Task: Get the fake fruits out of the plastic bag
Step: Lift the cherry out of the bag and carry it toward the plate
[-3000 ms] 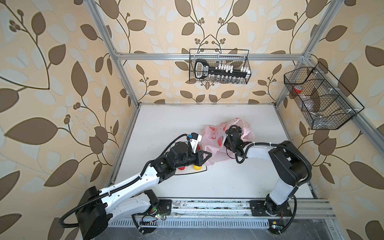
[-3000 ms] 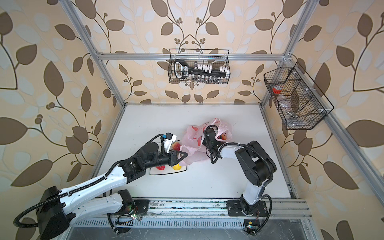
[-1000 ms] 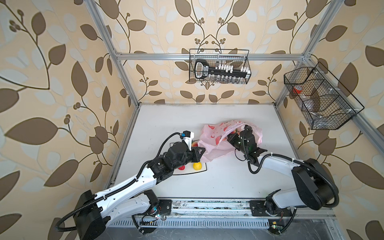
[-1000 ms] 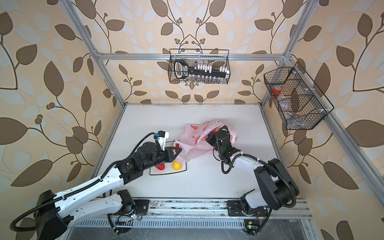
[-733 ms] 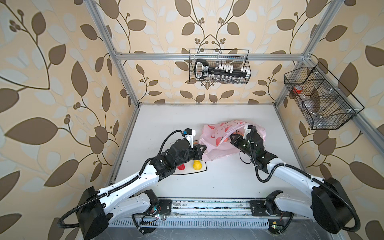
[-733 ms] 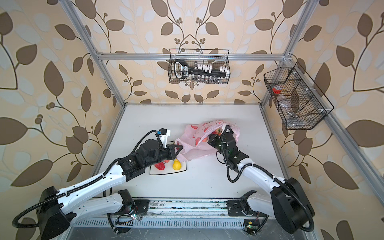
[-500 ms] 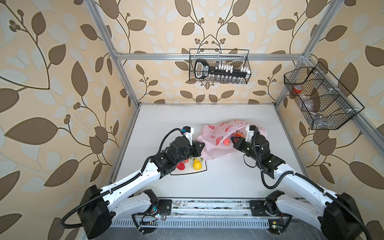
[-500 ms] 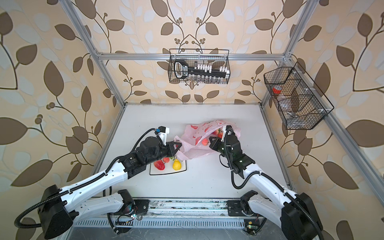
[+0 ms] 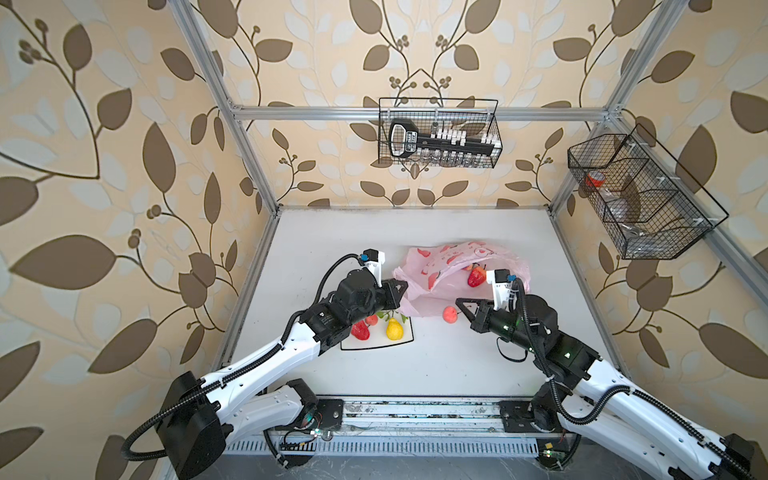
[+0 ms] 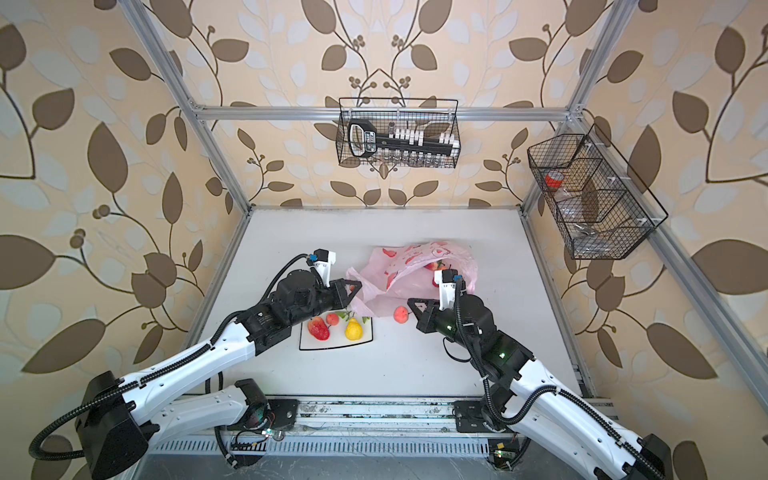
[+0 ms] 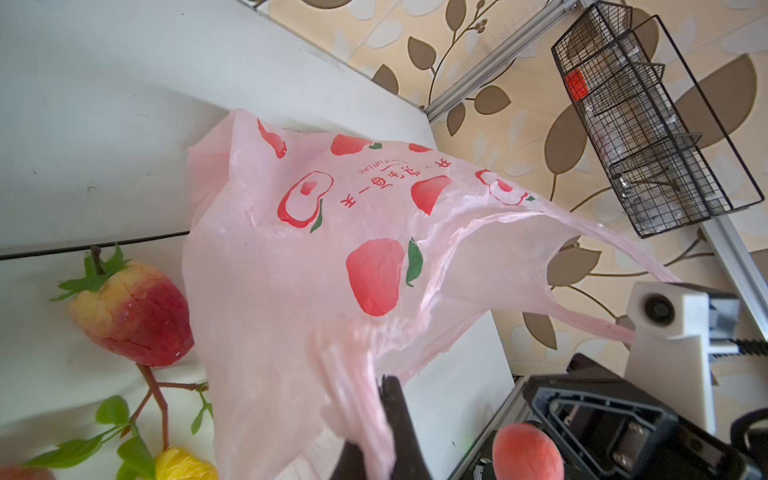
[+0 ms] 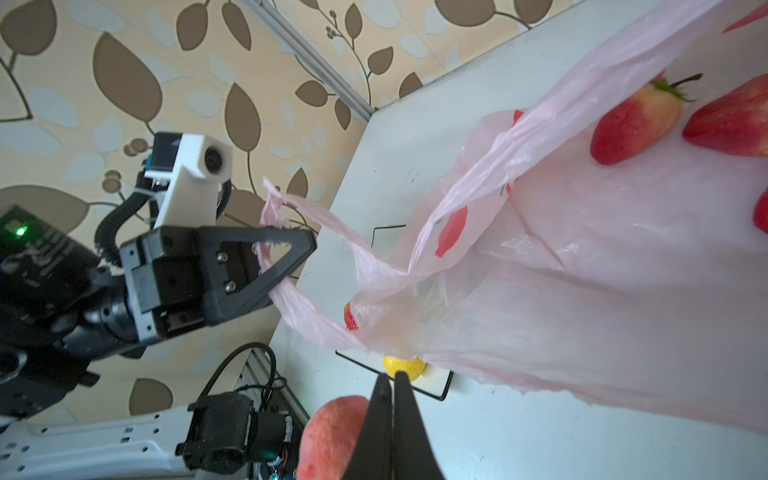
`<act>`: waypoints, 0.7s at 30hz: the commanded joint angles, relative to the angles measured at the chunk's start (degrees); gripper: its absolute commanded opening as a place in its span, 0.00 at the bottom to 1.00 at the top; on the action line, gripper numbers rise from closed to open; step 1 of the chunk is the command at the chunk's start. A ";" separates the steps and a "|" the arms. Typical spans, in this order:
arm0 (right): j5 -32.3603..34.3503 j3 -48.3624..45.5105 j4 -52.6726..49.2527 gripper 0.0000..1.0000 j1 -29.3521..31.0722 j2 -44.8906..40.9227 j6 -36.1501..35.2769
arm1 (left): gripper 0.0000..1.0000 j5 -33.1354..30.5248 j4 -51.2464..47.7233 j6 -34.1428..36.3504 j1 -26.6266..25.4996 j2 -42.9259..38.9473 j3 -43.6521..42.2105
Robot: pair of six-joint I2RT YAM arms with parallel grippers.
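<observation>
Clamped shut, my left gripper (image 9: 405, 286) holds a bunched edge of the plastic bag (image 9: 451, 257) up off the bench (image 9: 436, 365). In both top views the bag's mouth gapes toward my right gripper (image 9: 459, 301), and I judge the hold is there to give that side a way in. Four of the fake fruits sit on the plate (image 9: 374, 344) under my left wrist: two strawberries (image 9: 360, 330), a small peach (image 9: 372, 320) and the pear (image 9: 394, 330). A peach (image 9: 449, 313) is outside the bag, hanging by its stem from my right fingertips. From the left wrist, pink film is pinched between my closed fingers, and the bag (image 11: 332, 249) stretches away past the plate. From the right wrist, my fingers press together with nothing visible between them. The peach (image 12: 332, 432) hangs at their side, held by its stem. At least two strawberries (image 12: 636, 120) lie deeper inside the bag, well beyond my tip.
</observation>
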 commanded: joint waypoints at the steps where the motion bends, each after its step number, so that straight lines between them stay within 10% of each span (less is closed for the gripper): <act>1: 3.37 1.24 -2.06 0.04 5.30 0.52 -2.65 | 0.00 3.33 0.84 1.65 2.06 -1.45 1.10; 10: 15.31 0.74 9.27 0.04 23.15 11.91 -3.21 | 0.00 11.43 0.66 2.05 7.45 0.42 2.86; 21: 23.37 5.24 17.71 0.02 28.86 28.39 -3.04 | 0.00 15.09 0.33 2.20 11.25 -0.11 3.66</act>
